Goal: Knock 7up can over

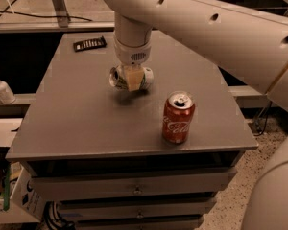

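The 7up can, whitish-silver with green markings, lies on its side on the grey table, a little behind the middle, with its silver end facing left. My gripper comes straight down from the white arm and sits right over the can's middle, covering it. Only the can's two ends show on either side. A shadow lies on the table just under the can.
A red Coca-Cola can stands upright to the front right of the gripper. A black flat device lies at the table's back left. A white pump bottle stands on a ledge to the left. Drawers are below the tabletop.
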`<state>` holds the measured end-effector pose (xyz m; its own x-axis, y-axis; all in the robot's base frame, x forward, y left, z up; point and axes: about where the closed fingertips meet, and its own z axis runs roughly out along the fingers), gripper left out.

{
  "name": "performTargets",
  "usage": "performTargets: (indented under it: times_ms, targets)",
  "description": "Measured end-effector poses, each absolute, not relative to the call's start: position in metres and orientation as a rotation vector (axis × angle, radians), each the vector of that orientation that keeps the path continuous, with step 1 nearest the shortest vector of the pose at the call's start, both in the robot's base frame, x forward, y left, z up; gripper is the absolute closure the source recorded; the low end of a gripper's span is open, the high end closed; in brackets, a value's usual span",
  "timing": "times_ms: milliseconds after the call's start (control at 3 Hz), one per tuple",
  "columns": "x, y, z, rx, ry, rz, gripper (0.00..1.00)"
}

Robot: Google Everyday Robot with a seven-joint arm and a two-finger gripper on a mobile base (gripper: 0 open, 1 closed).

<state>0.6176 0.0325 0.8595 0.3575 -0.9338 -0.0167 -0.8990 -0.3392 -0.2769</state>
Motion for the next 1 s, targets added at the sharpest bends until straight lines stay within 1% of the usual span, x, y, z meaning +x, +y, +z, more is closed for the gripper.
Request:
performTargets:
  times_ms: [333,667,1000]
  targets:
    - [0.6172,0.0324,0.8594,-2.382,1.642,-0.213,0.12]
    - [0.6169,0.0324,0.8594,-2.382,1.642,-0.213,0.00]
    - [0.6169,0.0324,0.8594,-2.382,1.642,-0.213,0.00]
